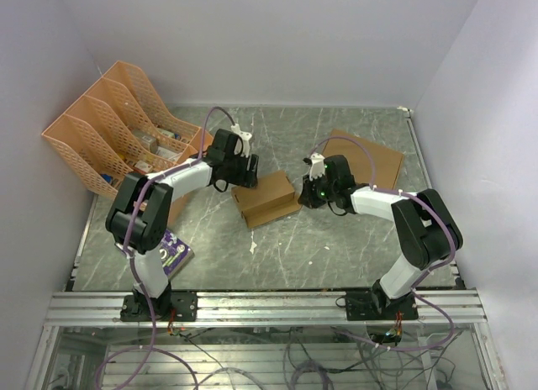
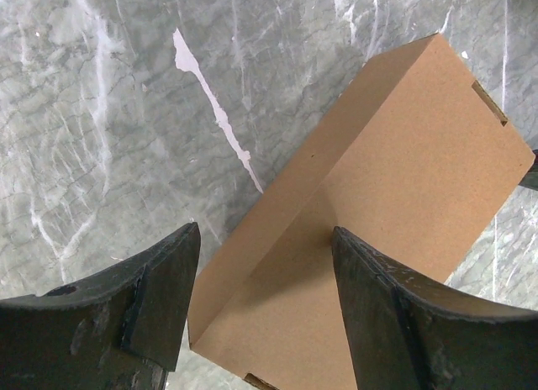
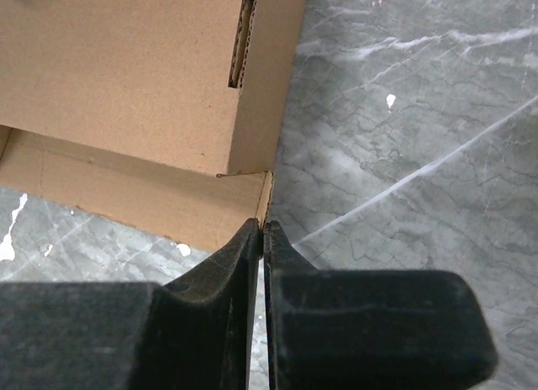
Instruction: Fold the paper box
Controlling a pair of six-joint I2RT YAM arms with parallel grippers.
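Since the paper box (image 1: 267,199) sits below and between the wide-open jaws of our left gripper (image 2: 265,234), we'd bring those down to steady it. Our right gripper (image 3: 262,226) has its jaws squeezed together on what looks like the corner of the low flap, right at the tips. We'd lift that slowly, hinging on the crease, so nothing tears.

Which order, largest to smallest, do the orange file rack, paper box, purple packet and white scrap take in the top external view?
1. orange file rack
2. paper box
3. purple packet, partly hidden
4. white scrap
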